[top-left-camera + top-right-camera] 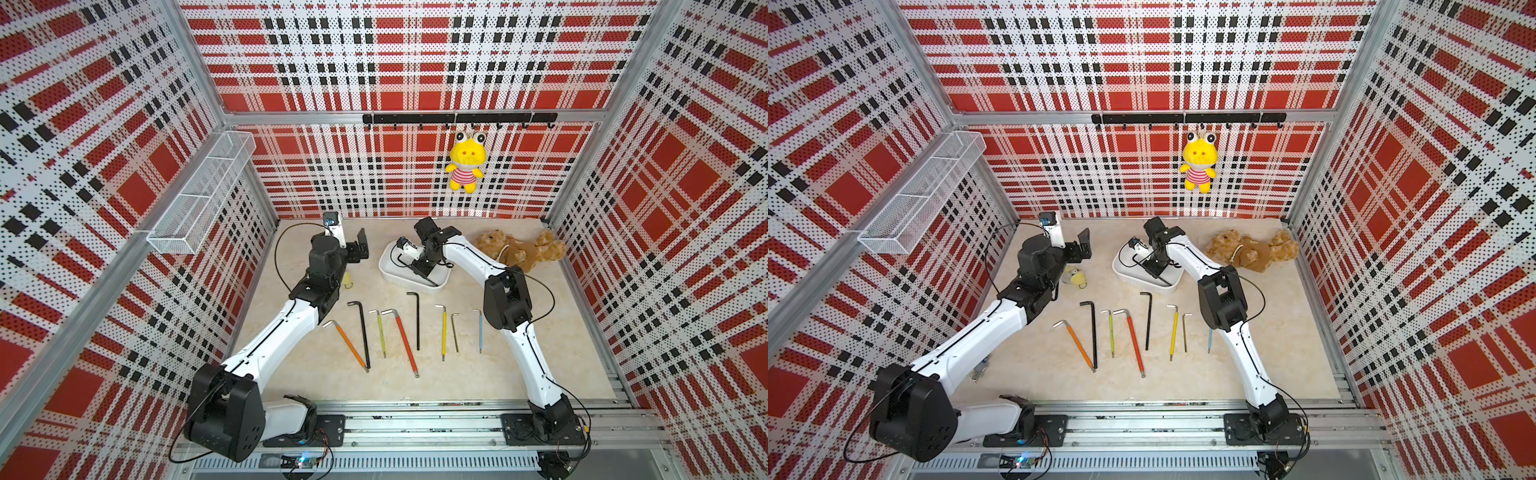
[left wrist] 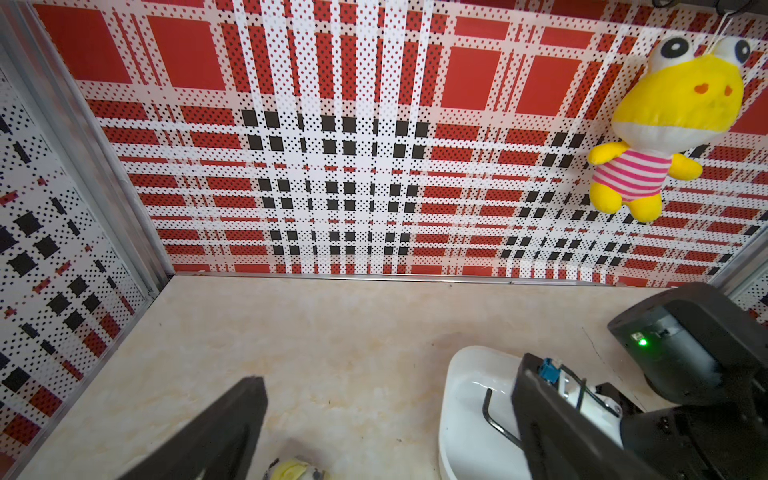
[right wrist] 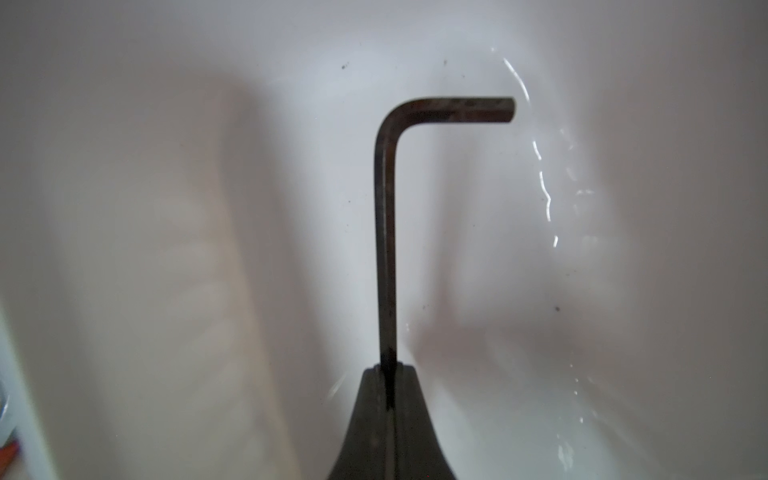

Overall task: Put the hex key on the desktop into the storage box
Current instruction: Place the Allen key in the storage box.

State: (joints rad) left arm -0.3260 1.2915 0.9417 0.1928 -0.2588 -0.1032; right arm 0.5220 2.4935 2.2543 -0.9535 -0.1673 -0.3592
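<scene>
Closest to the viewer, the bulky black joint of the left arm rises over the aluminium front rail. Beyond it, the pale marbled surface carries a row of eight hex keys. All have their bent ends toward the back wall and their long shafts running toward the front: orange key, long black key, green key, red key, shorter black key, yellow key, bare steel key, blue key.

Behind the row sits the white storage box, set on a slant. The right hand reaches down inside it, fingers pinched on the shaft of a dark hex key. That key's long axis follows the box's length, with the short bent arm at the far end. The wrist and a cable hide part of it from above, and I cannot tell whether it touches the box floor.

The left hand hovers beside the box, fingers spread wide, holding nothing. A brown teddy bear lies on the box's other side, and a small yellow toy sits near the left arm. A yellow frog plush hangs from a black hook rail on the plaid back wall. A white wire basket is fixed to a side wall.
</scene>
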